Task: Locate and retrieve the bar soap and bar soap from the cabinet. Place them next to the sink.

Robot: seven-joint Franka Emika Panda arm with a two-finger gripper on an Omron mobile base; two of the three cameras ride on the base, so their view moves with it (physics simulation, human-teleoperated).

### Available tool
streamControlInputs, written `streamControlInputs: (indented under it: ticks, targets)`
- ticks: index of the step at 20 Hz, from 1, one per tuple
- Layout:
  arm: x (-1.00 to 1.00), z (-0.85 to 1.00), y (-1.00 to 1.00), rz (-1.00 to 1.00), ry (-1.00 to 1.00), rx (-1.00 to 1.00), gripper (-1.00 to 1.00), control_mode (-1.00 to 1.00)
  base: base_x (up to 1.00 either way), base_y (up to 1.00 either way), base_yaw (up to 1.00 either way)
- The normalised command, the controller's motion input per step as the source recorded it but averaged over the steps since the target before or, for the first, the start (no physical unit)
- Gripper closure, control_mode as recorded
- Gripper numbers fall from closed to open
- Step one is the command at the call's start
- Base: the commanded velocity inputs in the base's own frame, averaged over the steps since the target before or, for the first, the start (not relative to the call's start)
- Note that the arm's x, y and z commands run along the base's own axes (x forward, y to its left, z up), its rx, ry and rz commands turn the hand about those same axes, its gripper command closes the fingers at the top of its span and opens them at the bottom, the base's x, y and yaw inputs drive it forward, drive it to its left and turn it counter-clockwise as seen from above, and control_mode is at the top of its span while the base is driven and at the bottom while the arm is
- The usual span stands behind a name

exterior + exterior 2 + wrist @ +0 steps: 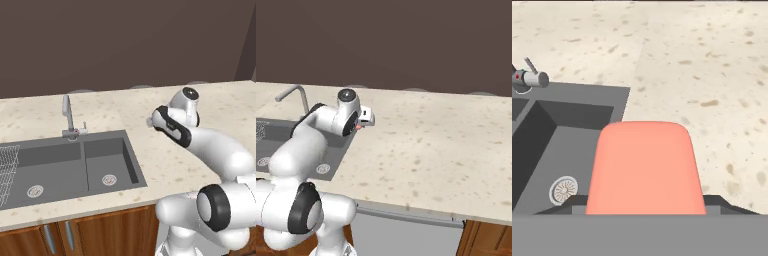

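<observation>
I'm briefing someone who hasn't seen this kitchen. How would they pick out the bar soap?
Start at the dark grey double-basin sink set in the speckled beige counter. Over the counter just right of the sink hangs the gripper, and the bar soap sits in it. It is the one salmon-pink thing here, flat with rounded corners.

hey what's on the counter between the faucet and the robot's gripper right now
Nothing stands there. In the left base view, bare speckled counter runs from the faucet to the gripper, with the sink's back right corner below that stretch.
</observation>
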Motion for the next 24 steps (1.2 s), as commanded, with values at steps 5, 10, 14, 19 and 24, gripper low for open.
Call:
streamControlInputs:
  ticks: [5, 10, 14, 19, 24]
  targets:
    - [0.82, -0.58, 0.31, -0.05, 0.05, -0.18, 1.00, -1.00, 0.00, 0.00, 0.00]
    - [0.74, -0.44, 0.08, 0.00, 0.16, -0.08, 1.00, -1.00, 0.00, 0.00, 0.00]
    - [0.48, -0.18, 0.05, 0.05, 0.06, 0.03, 1.00, -1.00, 0.00, 0.00, 0.00]
    - [0.53, -0.18, 0.04, 0.02, 0.19, 0.00, 1.00, -1.00, 0.00, 0.00, 0.00]
    - [0.34, -0.23, 0.02, 0.00, 0.26, -0.06, 1.00, -1.00, 0.00, 0.00, 0.00]
